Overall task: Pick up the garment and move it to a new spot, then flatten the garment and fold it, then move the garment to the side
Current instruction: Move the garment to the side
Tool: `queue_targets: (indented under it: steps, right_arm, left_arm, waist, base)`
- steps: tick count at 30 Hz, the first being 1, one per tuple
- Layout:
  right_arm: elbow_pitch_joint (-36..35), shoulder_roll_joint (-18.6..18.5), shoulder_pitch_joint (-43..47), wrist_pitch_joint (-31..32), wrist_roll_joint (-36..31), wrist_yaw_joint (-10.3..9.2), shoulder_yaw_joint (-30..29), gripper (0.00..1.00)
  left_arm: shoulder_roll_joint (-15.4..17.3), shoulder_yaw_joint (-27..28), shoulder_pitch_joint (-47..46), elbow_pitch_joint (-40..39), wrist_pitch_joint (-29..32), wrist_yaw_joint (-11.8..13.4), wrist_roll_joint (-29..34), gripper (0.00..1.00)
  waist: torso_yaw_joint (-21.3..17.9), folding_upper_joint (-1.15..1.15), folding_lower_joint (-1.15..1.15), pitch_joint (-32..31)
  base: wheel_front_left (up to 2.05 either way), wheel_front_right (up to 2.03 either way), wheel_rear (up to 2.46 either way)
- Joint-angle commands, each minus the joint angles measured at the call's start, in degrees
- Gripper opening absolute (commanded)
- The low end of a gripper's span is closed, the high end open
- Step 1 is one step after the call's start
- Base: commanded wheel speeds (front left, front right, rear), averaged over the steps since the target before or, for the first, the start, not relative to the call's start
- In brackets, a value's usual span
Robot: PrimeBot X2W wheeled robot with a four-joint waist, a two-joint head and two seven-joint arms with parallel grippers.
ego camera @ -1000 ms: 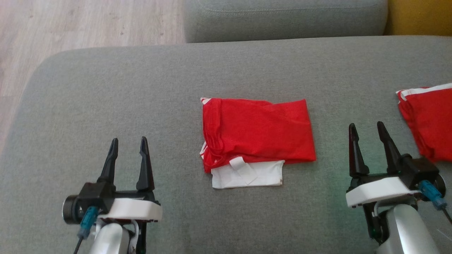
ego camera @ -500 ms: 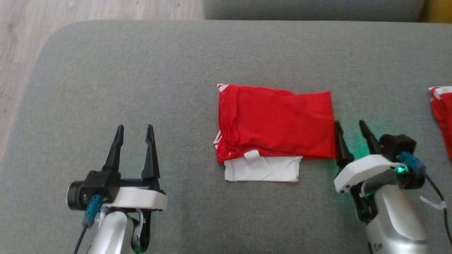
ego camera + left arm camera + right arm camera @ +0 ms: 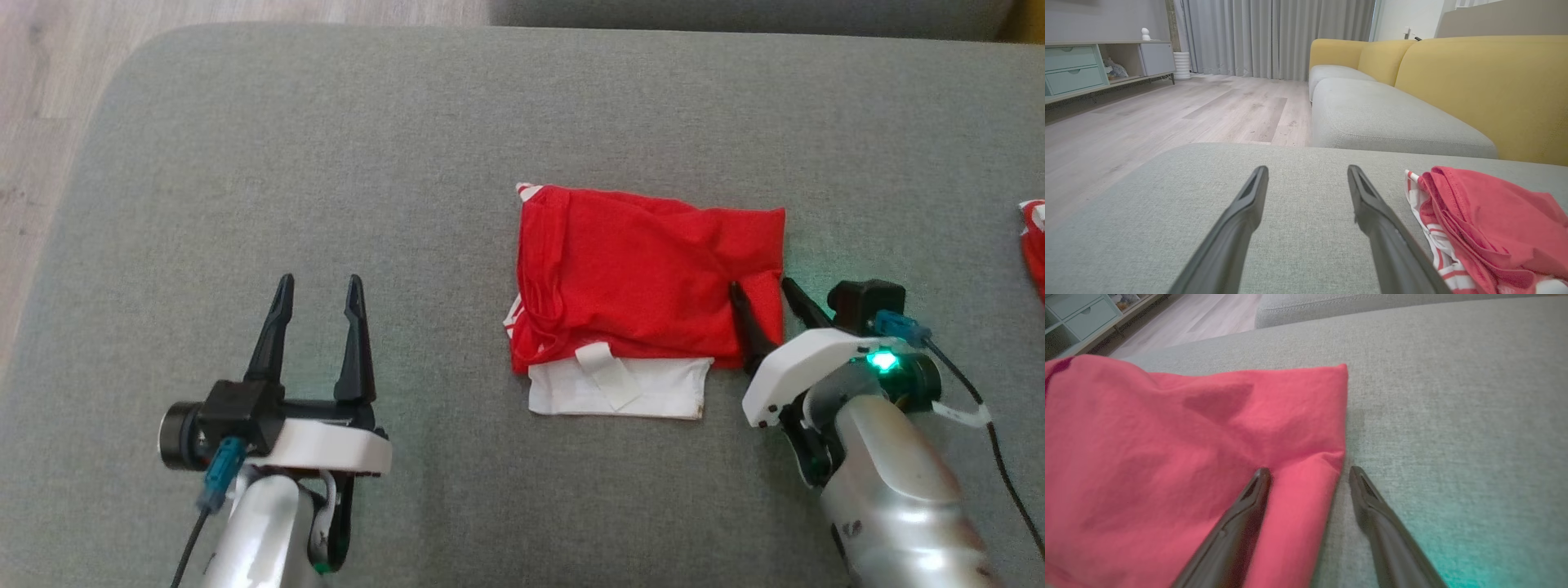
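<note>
The garment (image 3: 645, 282) is a folded red piece with a white part sticking out at its near edge, lying on the grey sofa seat (image 3: 408, 163). My right gripper (image 3: 763, 286) is open and straddles the garment's right edge: one finger rests over the red cloth, the other over bare cushion. The right wrist view shows the same, with the garment (image 3: 1167, 449) running between the fingers of the gripper (image 3: 1308, 469). My left gripper (image 3: 318, 282) stands open and empty well to the left of the garment. In the left wrist view it (image 3: 1306, 167) points over bare cushion, the garment (image 3: 1486, 220) at right.
Another red-and-white cloth (image 3: 1033, 245) lies at the seat's right edge. Wooden floor (image 3: 41, 98) lies beyond the seat's rounded left corner. A second grey cushion (image 3: 1392, 118) and a yellow backrest (image 3: 1486, 81) stand further off, with a low cabinet (image 3: 1086, 65) across the room.
The head camera has tilted down and shifted. My right gripper has moved left and forward, from beside the garment onto its right edge, still open. The left gripper has stayed where it was.
</note>
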Motion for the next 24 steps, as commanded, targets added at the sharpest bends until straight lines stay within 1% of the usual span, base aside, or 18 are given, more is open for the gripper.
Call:
queue_targets:
  steps: [1,2,6,8,9,13,16,18,20,22,24]
  right_arm:
    - [1.7,0.4,0.2,1.7,-0.2,0.21,2.3,0.5]
    - [2.2,0.4,-0.2,1.1,-1.0,0.21,2.4,0.0]
    - [3.2,0.4,-1.5,-2.8,-2.5,0.21,0.6,0.0]
    - [3.4,0.4,-2.1,-4.9,-4.5,0.21,-0.6,0.0]
    - [3.4,0.4,-2.1,-4.9,-4.5,0.21,-0.6,0.0]
    - [2.6,0.4,-2.7,-7.4,-9.8,0.21,-3.3,0.0]
    - [0.6,-0.4,-2.5,-8.1,-14.1,0.21,-4.8,0.0]
    - [-1.2,-1.6,-2.3,-8.1,-16.6,0.21,-5.1,0.0]
    - [-3.4,-3.7,-2.4,-7.6,-19.1,0.21,-4.8,0.0]
    - [-5.8,-6.3,-2.5,-6.6,-20.9,0.21,-4.1,0.0]
    - [-8.1,-9.8,-2.7,-4.9,-22.0,0.21,-3.2,0.0]
  left_arm:
    - [0.2,1.9,-2.4,-1.4,-0.5,-0.4,0.4,1.0]
    - [0.2,1.9,-2.5,-1.3,-0.5,-0.6,0.5,1.0]
    - [0.2,2.0,-2.5,-1.0,-0.5,-0.9,0.9,1.0]
    - [0.2,2.0,-2.4,-1.0,-0.5,-1.1,1.0,1.0]
    - [0.2,2.0,-2.4,-1.0,-0.5,-1.1,1.0,1.0]
    - [0.2,2.0,-1.8,-1.0,-0.5,-1.2,1.1,1.0]
    - [0.2,1.8,-1.3,-1.1,-0.5,-1.2,1.0,1.0]
    - [0.2,1.7,-0.9,-1.2,-0.5,-1.2,1.0,1.0]
    - [0.2,1.8,-0.8,-1.3,-0.5,-1.1,0.9,1.0]
    - [0.2,1.8,-0.8,-1.5,-0.5,-1.0,1.0,1.0]
    - [0.2,1.8,-1.0,-1.7,-0.5,-1.0,1.0,1.0]
  waist:
    - [-0.2,0.0,0.0,-0.1]
    - [-0.3,0.0,0.0,-0.2]
    - [-1.1,0.0,0.0,-1.1]
    - [-1.7,0.0,0.0,-1.8]
    - [-1.7,0.0,0.0,-1.8]
    - [-3.4,0.0,0.0,-3.2]
    - [-4.9,0.0,0.0,-4.1]
    - [-6.1,0.0,0.0,-4.5]
    - [-7.3,0.0,0.0,-4.5]
    - [-8.5,0.0,0.0,-4.3]
    - [-9.4,0.0,0.0,-3.9]
  base:
    - [0.0,0.0,0.0]
    - [0.0,0.0,0.0]
    - [0.0,0.0,0.0]
    - [0.0,0.0,0.0]
    - [0.0,0.0,0.0]
    - [0.0,0.0,0.0]
    - [0.0,0.0,0.0]
    - [0.0,0.0,0.0]
    - [0.0,0.0,0.0]
    - [0.0,0.0,0.0]
    - [0.0,0.0,0.0]
